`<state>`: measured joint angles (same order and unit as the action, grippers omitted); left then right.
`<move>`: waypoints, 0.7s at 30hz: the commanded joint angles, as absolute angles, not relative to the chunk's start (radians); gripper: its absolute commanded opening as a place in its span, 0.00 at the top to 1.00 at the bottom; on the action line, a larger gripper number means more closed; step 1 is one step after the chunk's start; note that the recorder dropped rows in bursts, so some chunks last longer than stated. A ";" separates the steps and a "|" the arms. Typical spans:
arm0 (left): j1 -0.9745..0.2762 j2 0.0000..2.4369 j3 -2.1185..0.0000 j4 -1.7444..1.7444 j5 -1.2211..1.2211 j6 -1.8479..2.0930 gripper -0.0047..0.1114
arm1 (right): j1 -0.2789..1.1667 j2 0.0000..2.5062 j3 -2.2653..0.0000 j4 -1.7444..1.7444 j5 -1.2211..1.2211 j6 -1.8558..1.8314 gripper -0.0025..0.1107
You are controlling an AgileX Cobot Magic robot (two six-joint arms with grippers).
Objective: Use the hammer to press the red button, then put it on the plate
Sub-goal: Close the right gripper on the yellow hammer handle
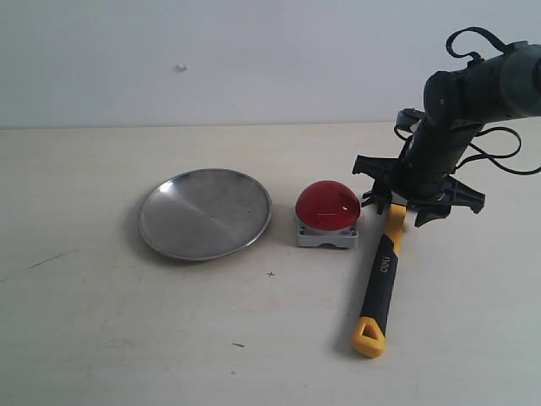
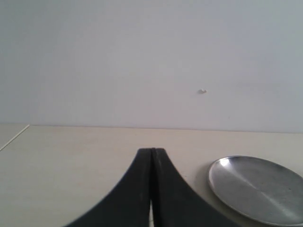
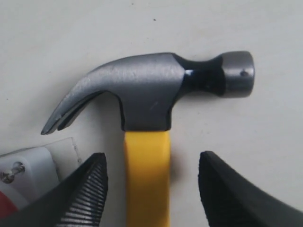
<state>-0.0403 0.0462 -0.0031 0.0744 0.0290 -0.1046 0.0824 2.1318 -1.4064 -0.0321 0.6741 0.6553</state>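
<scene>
The hammer [image 1: 382, 279] lay flat on the table [image 1: 127, 338], looped end nearest, head farther back under the right gripper [image 3: 152, 161]. Its fingers [image 3: 87, 189] stood wide, straddling the yellow neck without touching, apparently lined up for a grasp. The red button [image 1: 328, 205] sat just beside the handle, the plate [image 1: 205, 213] left of it. The left gripper [image 2: 152, 158] was held level, pressed shut, empty, away from the plate.

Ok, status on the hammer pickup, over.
Right gripper open, astride hammer handle below the head, no grip yet. Left gripper shut, away from plate. Hammer flat on table, close beside red button; watch the button on the lift.
</scene>
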 commanded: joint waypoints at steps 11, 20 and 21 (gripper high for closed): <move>-0.045 0.042 0.000 0.079 0.022 -0.108 0.96 | 0.082 2.181 -1.414 -0.051 0.659 0.656 0.49; -0.045 0.042 0.000 0.079 0.022 -0.109 0.96 | 0.082 2.181 -1.415 -0.054 0.664 0.654 0.59; -0.045 0.042 0.000 0.079 0.022 -0.109 0.96 | 0.082 2.181 -1.415 -0.054 0.665 0.646 0.64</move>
<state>-0.0403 0.0462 -0.0031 0.0744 0.0290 -0.1046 0.0824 2.1662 -1.4125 -0.0484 0.6591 0.6574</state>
